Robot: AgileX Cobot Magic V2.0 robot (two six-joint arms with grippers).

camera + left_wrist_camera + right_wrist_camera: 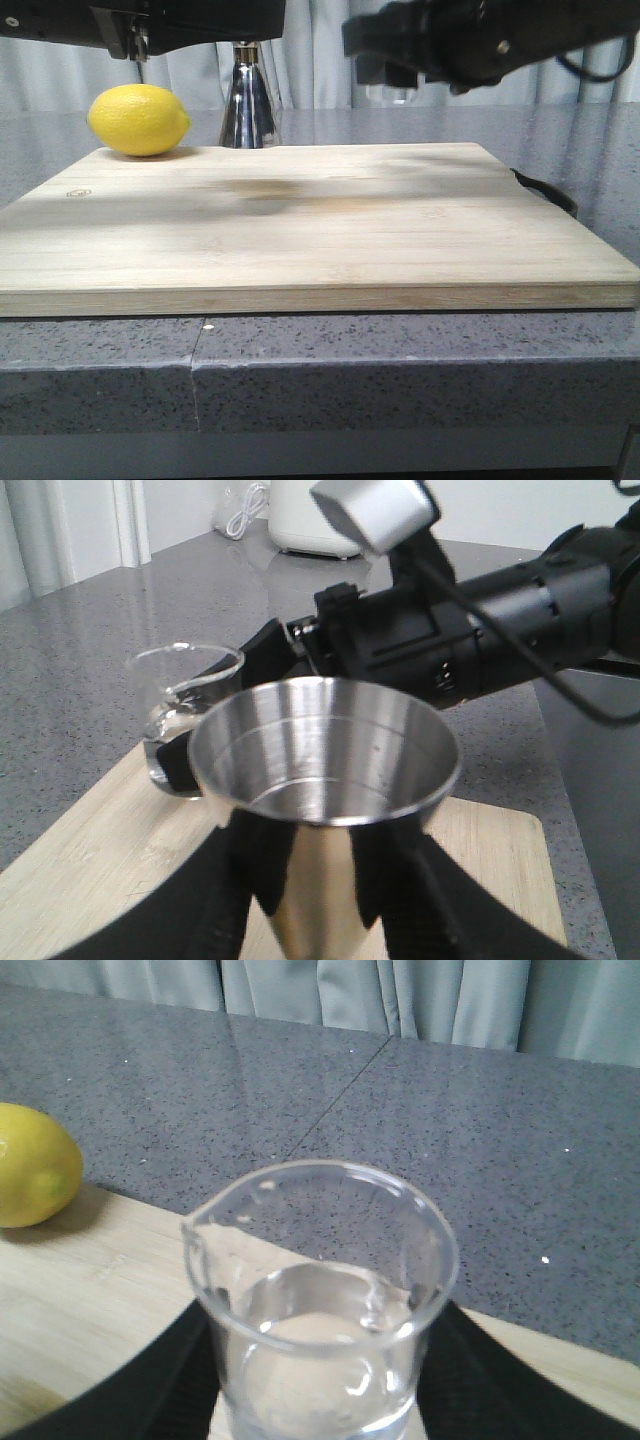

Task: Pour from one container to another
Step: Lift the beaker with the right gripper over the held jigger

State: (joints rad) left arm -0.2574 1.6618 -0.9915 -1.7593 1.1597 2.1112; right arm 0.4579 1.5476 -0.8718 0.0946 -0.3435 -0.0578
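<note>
The left tool (320, 900) is closed around the narrow waist of the steel jigger (325, 780), holding it upright over the far edge of the wooden board (320, 235). The right tool (320, 1400) clasps the lower body of the glass beaker (325, 1300), which holds clear liquid and stands upright just beside the jigger. A lemon (139, 119) rests on the board's far left corner. The board lies on the grey speckled worktop (400, 360). Both arms reach in from the sides, the right one lying roughly level.
</note>
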